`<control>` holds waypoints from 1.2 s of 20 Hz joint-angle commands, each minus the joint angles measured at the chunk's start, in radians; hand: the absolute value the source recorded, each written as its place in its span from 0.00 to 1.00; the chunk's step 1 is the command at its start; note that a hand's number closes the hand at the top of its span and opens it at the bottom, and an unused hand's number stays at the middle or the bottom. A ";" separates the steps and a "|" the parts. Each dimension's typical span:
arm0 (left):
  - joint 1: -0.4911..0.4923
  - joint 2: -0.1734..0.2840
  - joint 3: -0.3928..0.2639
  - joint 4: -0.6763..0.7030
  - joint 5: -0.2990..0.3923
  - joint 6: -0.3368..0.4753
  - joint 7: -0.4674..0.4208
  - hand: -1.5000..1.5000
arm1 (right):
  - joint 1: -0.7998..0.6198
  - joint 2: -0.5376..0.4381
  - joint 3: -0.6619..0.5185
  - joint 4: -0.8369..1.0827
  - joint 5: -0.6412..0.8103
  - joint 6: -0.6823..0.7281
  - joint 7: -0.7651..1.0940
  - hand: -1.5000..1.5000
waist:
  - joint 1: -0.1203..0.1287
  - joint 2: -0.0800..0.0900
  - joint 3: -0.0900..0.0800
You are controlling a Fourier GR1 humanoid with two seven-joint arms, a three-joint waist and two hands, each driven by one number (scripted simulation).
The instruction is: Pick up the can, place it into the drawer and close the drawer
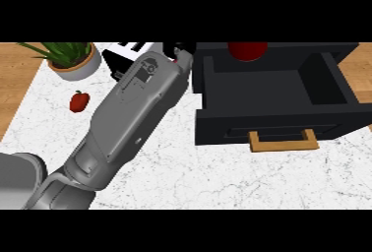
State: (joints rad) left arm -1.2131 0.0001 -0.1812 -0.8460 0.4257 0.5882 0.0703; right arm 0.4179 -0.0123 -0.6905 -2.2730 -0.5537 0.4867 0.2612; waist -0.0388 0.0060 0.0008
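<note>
Robot hand [179,49] mostly behind forearm [134,113]

The hand [178,50] sits at the far edge of the bench [218,172], just left of the open drawer [280,106]. The can [248,50] is held up to its right, above the drawer's back. A toaster [127,54], a potted plant [69,59] and a pepper [79,101] lie to its left, the pepper nearer.
</note>
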 commanded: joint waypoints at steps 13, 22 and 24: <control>-0.198 0.000 -0.186 0.278 0.272 0.080 -0.114 1.00 | -0.076 -0.024 0.025 -0.043 -0.012 -0.064 0.094 0.00 | -0.035 0.007 0.000; -0.186 0.000 -0.298 0.349 0.364 0.080 -0.148 1.00 | -0.069 -0.041 0.003 -0.049 -0.021 -0.058 0.098 0.00 | -0.038 0.007 0.001; -0.190 0.000 -0.326 0.372 0.383 0.082 -0.153 1.00 | -0.092 -0.041 0.010 0.017 0.000 -0.023 0.052 0.00 | -0.048 0.011 0.002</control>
State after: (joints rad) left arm -1.4043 0.0000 -0.4570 -0.5054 0.7813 0.6730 -0.0708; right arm 0.3399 -0.0352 -0.6720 -2.2873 -0.5413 0.4507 0.3193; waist -0.0817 0.0156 0.0019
